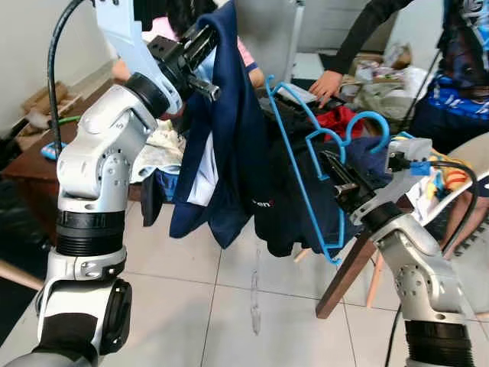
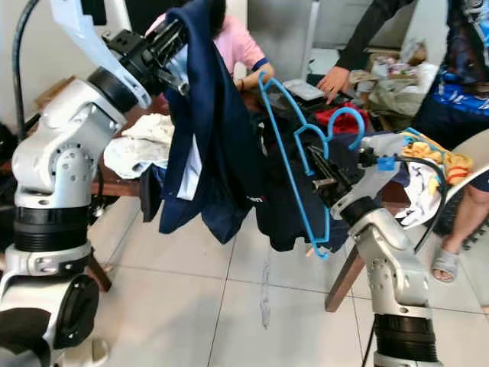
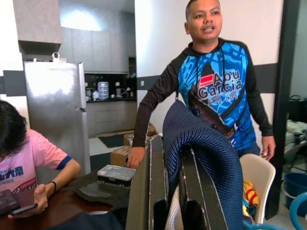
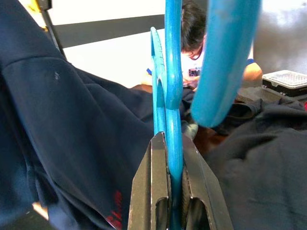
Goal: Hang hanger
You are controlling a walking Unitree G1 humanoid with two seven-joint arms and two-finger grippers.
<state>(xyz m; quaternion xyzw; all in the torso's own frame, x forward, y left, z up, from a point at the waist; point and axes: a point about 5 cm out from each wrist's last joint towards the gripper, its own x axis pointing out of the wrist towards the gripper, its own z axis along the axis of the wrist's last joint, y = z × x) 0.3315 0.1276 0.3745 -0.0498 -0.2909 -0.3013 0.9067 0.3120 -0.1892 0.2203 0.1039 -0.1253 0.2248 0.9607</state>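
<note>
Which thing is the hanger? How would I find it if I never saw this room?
Look at the big dark navy shirt hanging in the air between the robot's two silver arms. On its right side the right gripper pinches a thin plastic frame: that is the hanger. It is bright blue with a curled hook on top, while the cloth around it is dark and floppy.

Bright blue hanger [image 1: 306, 180], navy shirt [image 1: 229, 145] with white lining, pale grey floor tiles [image 1: 252, 306], pink-sleeved person [image 2: 237, 46]

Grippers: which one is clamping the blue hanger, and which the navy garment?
The right gripper clamps the blue hanger; the left gripper holds the navy garment.
</note>
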